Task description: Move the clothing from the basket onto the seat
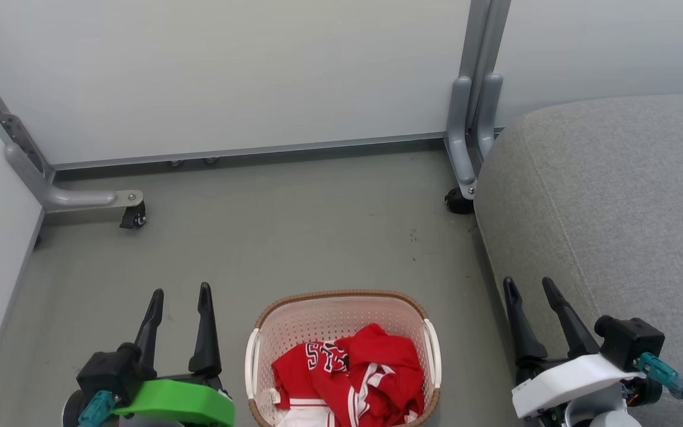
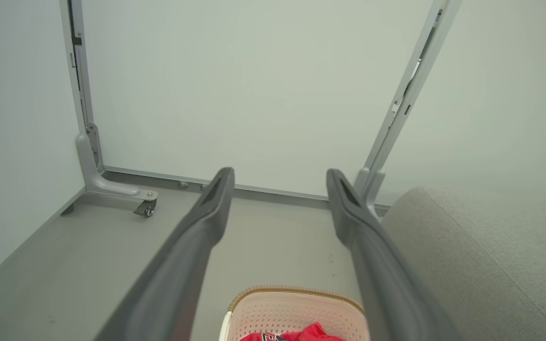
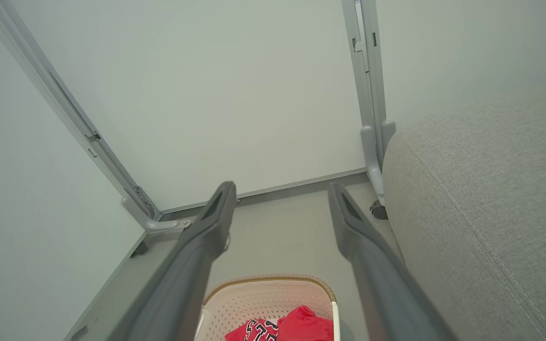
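Lower left, the left gripper [image 1: 181, 290] points up the frame, dark fingers spread wide, nothing between them. Bottom centre, the cream perforated plastic basket [image 1: 341, 294] with its brown woven rim holds the crumpled red-and-white sports clothing [image 1: 353, 373]. Lower right, the right gripper [image 1: 528, 281] leans left, fingers parted and empty, beside the big light-grey fabric seat [image 1: 614, 196].

The clothing [image 1: 377, 362] lies in the basket [image 1: 341, 293], which sits on the floor [image 1: 294, 225]. The seat [image 1: 614, 196] is on its right, near, not touching. Partition panels [image 1: 229, 71] stand behind both.
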### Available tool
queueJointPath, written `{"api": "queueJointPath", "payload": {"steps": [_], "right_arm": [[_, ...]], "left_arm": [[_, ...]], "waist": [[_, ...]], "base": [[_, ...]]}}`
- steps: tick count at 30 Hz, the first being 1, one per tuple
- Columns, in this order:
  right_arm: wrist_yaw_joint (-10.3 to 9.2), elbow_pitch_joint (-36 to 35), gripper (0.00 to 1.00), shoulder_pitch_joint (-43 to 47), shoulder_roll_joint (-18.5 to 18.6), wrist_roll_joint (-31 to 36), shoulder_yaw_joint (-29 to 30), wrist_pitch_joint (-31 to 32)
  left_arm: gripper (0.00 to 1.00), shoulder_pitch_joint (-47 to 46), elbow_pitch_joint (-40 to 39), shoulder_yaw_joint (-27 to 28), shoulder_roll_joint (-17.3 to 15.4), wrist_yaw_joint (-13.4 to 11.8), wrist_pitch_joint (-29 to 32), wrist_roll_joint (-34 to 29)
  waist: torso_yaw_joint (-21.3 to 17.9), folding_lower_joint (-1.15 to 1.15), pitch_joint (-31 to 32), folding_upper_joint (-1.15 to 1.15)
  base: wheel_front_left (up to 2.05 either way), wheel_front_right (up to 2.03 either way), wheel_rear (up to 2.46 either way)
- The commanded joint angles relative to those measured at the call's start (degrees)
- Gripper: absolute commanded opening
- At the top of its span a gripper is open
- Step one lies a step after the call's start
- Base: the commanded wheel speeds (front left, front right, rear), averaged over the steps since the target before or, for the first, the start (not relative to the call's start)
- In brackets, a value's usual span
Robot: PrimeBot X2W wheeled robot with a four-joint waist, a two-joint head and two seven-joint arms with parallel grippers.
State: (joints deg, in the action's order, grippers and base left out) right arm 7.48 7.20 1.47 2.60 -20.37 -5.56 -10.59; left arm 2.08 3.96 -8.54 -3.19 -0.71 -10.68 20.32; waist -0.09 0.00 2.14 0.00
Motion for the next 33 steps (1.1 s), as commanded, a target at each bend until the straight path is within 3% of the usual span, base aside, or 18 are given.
{"api": "queueJointPath", "payload": {"steps": [1, 33], "right_arm": [[0.01, -0.38, 1.0, 0.47, 0.32, 1.49, -0.11, -0.57], [0.02, -2.31, 1.0, 1.29, 0.4, 12.4, 0.2, -4.21]], "left_arm": [[1.0, 0.62, -0.71, 0.17, -0.26, -0.35, -0.49, -1.41], [1.0, 2.08, -0.06, -1.68, 0.16, 0.48, -4.15, -16.73]], "waist": [[0.01, 0.0, -0.01, 0.0], [0.23, 0.0, -0.75, 0.0]], "base": [[0.0, 0.0, 0.0], [0.0, 0.0, 0.0]]}}
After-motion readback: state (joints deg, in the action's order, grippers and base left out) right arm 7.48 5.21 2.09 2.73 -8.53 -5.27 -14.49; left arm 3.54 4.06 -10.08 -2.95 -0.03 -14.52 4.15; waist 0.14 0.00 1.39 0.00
